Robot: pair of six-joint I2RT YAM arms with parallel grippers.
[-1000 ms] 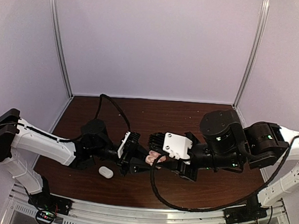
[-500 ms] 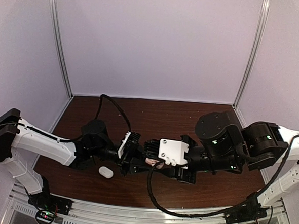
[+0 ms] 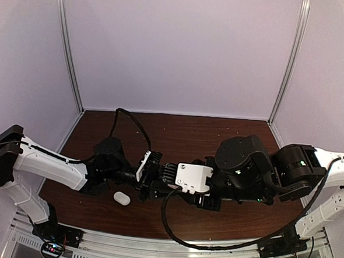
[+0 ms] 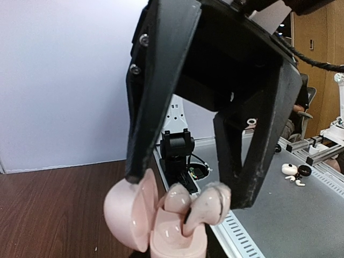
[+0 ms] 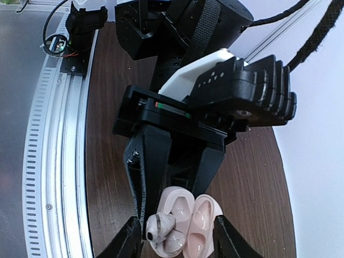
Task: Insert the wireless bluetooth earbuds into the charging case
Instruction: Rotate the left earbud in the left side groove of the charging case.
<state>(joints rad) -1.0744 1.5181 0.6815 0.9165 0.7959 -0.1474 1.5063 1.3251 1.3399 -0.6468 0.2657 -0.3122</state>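
My left gripper (image 3: pixel 154 184) is shut on a pink charging case (image 4: pixel 169 236) and holds it above the table with its lid (image 4: pixel 126 215) open. One pink earbud (image 4: pixel 177 200) sits in its socket. The other pink earbud (image 4: pixel 207 207) stands tilted with only its stem in the case; it also shows in the right wrist view (image 5: pixel 161 228). My right gripper (image 5: pixel 177 239) is open and straddles the case. In the left wrist view one of its fingers (image 4: pixel 258 161) touches the tilted earbud and the other rests by the lid. The top view hides the case under the right gripper (image 3: pixel 170 181).
A white oval case (image 3: pixel 121 198) lies on the brown table (image 3: pixel 189 136) just in front of the left arm. The aluminium rail (image 3: pixel 170 246) runs along the near edge. White walls close in the back and sides.
My right gripper has moved left over the left gripper and the pink case, which it now covers in the top view. The left arm has stayed put.
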